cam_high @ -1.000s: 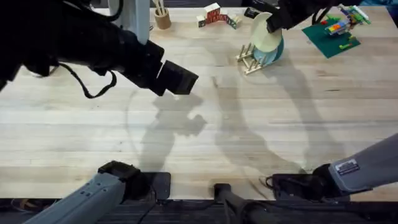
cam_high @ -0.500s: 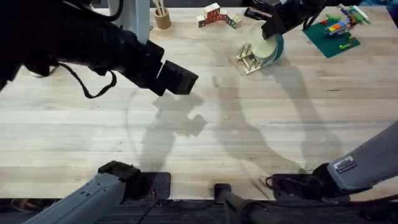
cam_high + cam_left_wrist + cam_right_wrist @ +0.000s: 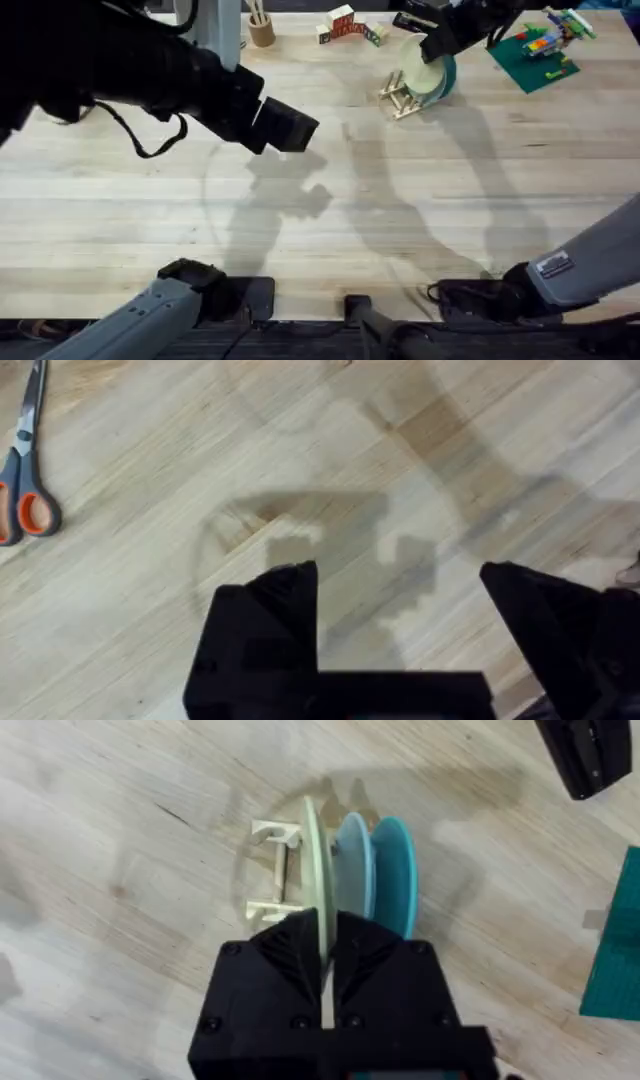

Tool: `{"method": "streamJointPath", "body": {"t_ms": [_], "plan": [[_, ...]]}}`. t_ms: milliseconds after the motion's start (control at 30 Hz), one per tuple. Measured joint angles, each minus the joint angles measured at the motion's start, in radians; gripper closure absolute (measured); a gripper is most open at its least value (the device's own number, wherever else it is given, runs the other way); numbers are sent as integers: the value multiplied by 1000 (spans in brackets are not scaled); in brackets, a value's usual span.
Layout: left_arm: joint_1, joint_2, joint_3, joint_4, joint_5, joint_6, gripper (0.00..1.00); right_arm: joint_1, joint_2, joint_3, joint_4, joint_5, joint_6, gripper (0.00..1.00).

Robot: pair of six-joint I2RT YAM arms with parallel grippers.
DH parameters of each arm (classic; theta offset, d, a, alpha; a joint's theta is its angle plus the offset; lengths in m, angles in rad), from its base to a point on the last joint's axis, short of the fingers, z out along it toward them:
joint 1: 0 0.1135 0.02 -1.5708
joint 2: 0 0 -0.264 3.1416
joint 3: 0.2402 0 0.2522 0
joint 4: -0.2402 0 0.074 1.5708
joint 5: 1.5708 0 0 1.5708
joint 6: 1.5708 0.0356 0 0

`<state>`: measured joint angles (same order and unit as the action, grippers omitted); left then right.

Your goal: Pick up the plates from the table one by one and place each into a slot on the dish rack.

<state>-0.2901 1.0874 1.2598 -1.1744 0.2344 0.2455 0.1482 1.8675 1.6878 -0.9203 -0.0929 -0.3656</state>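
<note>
Rack work: my right gripper (image 3: pixel 327 952) hangs directly above the dish rack (image 3: pixel 275 870), fingers pressed onto the upper rim of the cream plate (image 3: pixel 316 860). That plate stands on edge in the dish rack, face toward the light blue plate (image 3: pixel 350 860) just beside it, with a darker teal plate (image 3: pixel 393 865) beyond. My left gripper (image 3: pixel 398 600) hovers well away from the dish rack over bare table (image 3: pixel 300 450), fingers spread, holding nothing.

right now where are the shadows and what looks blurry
Overhead: the raised left arm looms dark and blurred, both arms' shadows crossing the table. Left wrist: the open left gripper throws a soft shadow. Right wrist: the dish rack shadows the wood.
</note>
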Motion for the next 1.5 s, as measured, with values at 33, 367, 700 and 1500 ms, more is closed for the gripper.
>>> {"method": "streamJointPath", "body": {"t_ms": [33, 367, 700, 1500], "plan": [[0, 0, 0, 0, 0, 0, 7, 0, 0, 0, 0, 0, 0, 924], [0, 0, 0, 0, 0, 0, 7, 0, 0, 0, 0, 0, 0, 866], [0, 0, 0, 0, 0, 0, 7, 0, 0, 7, -6, 4, 7, 856], [0, 0, 0, 0, 0, 0, 8, 79, -260, 151, -395, 18, 69, 5]]}}
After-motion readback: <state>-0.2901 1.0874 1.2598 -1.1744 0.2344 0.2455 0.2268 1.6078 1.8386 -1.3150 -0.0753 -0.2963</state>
